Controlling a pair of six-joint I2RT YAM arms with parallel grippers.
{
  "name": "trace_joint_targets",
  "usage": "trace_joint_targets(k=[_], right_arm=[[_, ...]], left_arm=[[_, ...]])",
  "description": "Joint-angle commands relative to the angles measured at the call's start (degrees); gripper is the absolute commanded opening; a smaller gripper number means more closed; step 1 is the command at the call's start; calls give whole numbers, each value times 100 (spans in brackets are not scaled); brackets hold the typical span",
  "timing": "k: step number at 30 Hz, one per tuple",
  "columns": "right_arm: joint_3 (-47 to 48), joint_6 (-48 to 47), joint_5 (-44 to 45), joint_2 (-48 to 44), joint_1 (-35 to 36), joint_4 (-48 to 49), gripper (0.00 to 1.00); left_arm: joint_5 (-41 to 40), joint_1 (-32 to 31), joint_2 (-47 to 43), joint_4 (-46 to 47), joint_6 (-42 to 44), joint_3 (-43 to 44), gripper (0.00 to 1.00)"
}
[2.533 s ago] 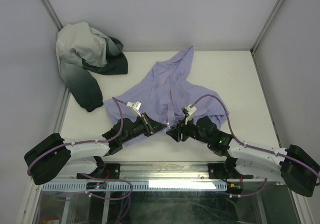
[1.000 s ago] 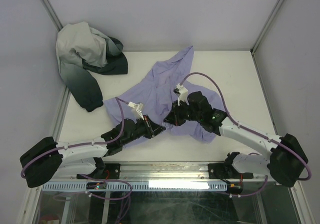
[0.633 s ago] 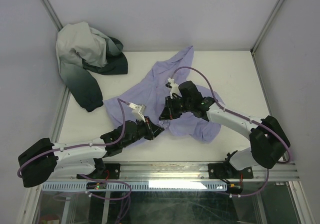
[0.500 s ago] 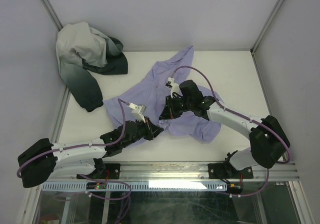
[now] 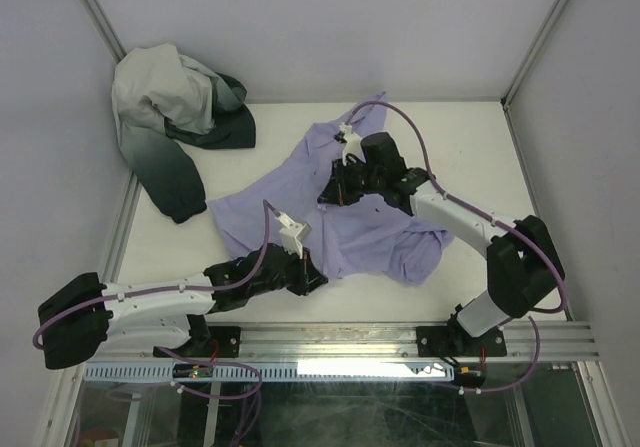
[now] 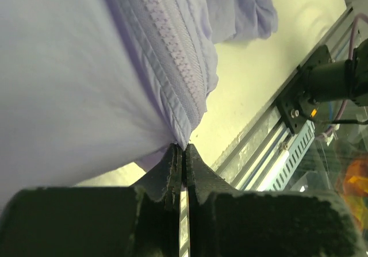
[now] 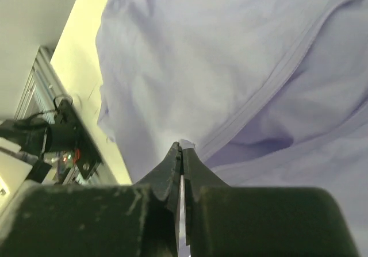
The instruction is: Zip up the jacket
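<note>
The left gripper [image 6: 183,151] is pinched tight on the bottom end of the zipper [image 6: 167,50]. The right gripper [image 7: 181,149] is pinched tight on a small pale bit on the zipper line, maybe the pull. The jacket [image 5: 380,247] lies mid-table [image 5: 470,167]. Its zipper runs from the left gripper toward the far side. The right gripper is farther up it.

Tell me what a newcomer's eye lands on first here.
The lavender jacket sprawls across the middle of the table, the left tool pinching its near hem at the foot of the zipper and the right tool pinching farther up the front. A white-and-green garment lies bunched in the far left corner.
</note>
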Motion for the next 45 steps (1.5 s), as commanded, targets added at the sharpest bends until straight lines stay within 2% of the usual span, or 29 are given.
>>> trace_joint_targets(k=[1,5,10,15,20,26,31,34,38,42,45], right_arm=[[539,-279,331,93,-90,768,0],[494,-403,1014,94,-506,605,0],[188,-70,1118,-171,-1475,1000,0],[436,-236,1107,-369,-1900,875,0],[848,-150,1117,-375,-2746,854,0],[1522,79,941,-348,-3814,555,0],[2026,388,737,-381,-4849,258,0],[2181,520,575,-469,-5361,150,0],[2169,522,192,-667,-5666,102,0],[1880,623,-704,-987,-5670,84,0],[1156,655,-993,-1504,-5669,73,0]], left_arm=[[415,-92,-569,-691,17,-172,0],[97,-87,-1026,-1251,-345,-316,0],[-627,-85,-1326,-2387,-953,-218,0],[-1359,-84,-1532,-3355,-1341,36,0],[-2608,-76,-1789,-4635,-1755,661,0],[-3967,130,-1826,-5750,-1499,1814,0],[-4704,379,-1902,-6393,-1244,2666,0],[-4970,444,-2029,-6424,-990,2925,0],[-5032,451,-2076,-6168,-745,2953,0],[-4547,451,-2067,-5100,-325,2600,0],[-4075,451,-2022,-4323,-311,2158,0]])
